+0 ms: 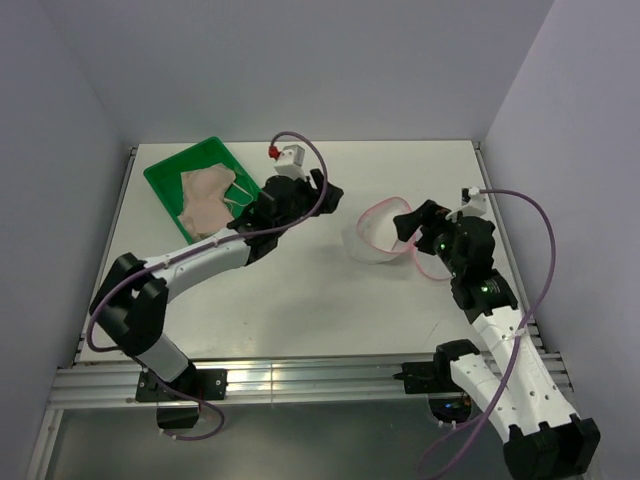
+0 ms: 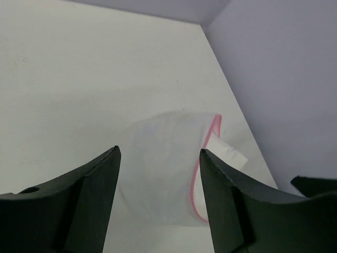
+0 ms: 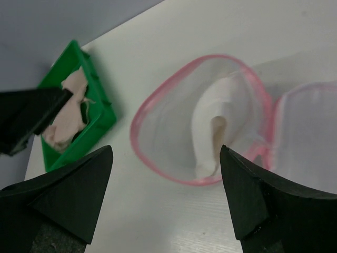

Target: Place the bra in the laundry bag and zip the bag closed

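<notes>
Nothing's packed yet: the bra (image 1: 207,197) lies in the green tray (image 1: 163,183), and the laundry bag (image 1: 372,238) sits unzipped, well right of the tray. The left gripper (image 2: 159,154), just beside the tray, and the right gripper (image 3: 166,149), by the bag, both gape empty. The right wrist and overhead views show the bag's two halves splayed; the left wrist view misses the tray altogether.

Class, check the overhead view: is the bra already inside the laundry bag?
No, the bra lies in the green tray, apart from the open laundry bag.
</notes>
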Tool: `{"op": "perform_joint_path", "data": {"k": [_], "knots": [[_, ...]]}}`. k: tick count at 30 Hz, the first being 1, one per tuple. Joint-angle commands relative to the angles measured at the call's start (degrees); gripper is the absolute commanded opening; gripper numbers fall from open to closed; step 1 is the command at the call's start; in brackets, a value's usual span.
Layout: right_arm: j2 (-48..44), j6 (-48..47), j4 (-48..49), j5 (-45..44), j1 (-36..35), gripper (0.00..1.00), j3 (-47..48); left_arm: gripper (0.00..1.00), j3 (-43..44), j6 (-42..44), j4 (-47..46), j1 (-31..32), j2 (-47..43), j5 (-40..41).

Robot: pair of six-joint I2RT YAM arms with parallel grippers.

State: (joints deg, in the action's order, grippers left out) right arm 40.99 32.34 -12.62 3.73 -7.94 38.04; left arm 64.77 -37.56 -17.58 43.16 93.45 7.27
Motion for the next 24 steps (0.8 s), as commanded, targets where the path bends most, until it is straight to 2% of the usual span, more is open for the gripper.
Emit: {"op": "perform_joint_path", "data": {"k": [1, 6, 13, 21, 24], "knots": [[-0.21, -1.84, 6.28, 0.49, -5.92, 0.89, 0.9, 0.67, -2.01, 1.35, 1.67, -3.85, -5.64, 5.47], [-0.65, -0.52, 11.9, 4.08, -8.84, 0.87, -3.22, 0.64, -7.02, -1.8, 4.21, -10.8, -10.12, 7.49], [1.19, -0.78, 17.19, 6.2, -13.76, 0.84, -6.57, 0.6, -9.67, -4.36, 8.26, -26.77, -9.96, 7.5], [2.77, 0.44, 20.88, 8.23, -16.4, 0.83, -9.13, 0.57, -2.91, -2.34, 11.78, -40.24, 0.67, 3.98], [2.6, 0.53, 21.5, 8.32, -16.93, 0.82, -9.65, 0.57, 2.01, 0.38, 13.01, -41.75, 6.64, 2.75]]}}
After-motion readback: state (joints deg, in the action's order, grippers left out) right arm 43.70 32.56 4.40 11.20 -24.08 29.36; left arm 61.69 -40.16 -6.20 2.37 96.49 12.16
